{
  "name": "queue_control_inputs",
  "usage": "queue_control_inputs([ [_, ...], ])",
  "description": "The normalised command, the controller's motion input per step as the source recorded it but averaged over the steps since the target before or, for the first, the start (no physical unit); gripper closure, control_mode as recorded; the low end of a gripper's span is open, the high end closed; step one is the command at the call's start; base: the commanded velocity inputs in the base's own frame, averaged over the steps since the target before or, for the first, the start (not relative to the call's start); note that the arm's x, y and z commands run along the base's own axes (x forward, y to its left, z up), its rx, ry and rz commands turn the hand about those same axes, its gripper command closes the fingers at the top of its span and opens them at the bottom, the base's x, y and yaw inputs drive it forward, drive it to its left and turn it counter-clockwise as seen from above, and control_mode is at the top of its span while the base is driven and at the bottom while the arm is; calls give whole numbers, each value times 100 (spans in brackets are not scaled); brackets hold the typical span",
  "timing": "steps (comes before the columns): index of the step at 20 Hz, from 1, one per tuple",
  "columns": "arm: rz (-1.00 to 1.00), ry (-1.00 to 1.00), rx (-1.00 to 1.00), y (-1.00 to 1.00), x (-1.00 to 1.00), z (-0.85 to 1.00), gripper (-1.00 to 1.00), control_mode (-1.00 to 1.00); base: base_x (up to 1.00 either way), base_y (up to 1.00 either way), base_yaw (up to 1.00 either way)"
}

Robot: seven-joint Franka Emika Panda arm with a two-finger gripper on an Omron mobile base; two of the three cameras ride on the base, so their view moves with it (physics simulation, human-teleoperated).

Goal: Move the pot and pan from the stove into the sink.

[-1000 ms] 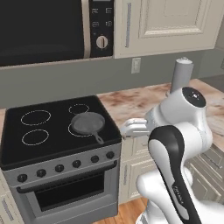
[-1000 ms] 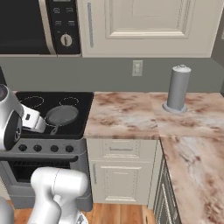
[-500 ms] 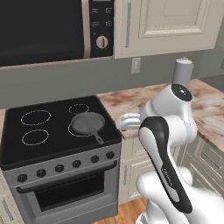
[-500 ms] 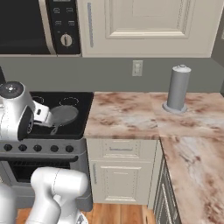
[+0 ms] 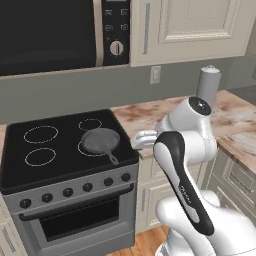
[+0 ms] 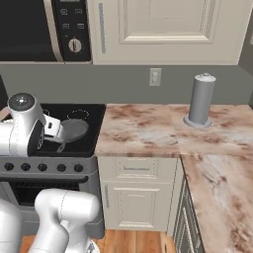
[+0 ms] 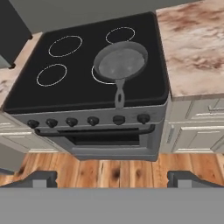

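Swinging toward the stove (image 5: 30, 165), your empty, wide-open gripper (image 7: 107, 178) is approaching; align with the pan (image 7: 120, 63) handle at 6 o'clock.

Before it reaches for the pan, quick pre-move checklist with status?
1. Pan located: ok. It sits on the stove's front right burner, handle toward the knobs.
2. Hand open: ok. Its finger tips stand far apart in the hand view.
3. Hand free of load: ok. Nothing sits between the fingers.
4. Hand lined up on the pan: not ok. It is well back from the stove, out in front of the oven door.
5. Pan handle reachable: ok. Nothing lies on or beside it on the cooktop.
6. Pot and sink located: cannot tell from these views.
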Motion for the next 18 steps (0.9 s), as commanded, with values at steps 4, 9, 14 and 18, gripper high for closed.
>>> queue_control_inputs([
  [4,1,0,-5,6,3,-16,-100,-100,0,0,0],
  [9,0,1,-6,16,23,-29,-100,-100,0,0,0],
  [14,0,1,-6,20,34,-34,-100,-100,0,0,0],
  [18,1,0,-5,15,39,-31,-100,-100,0,0,0],
])
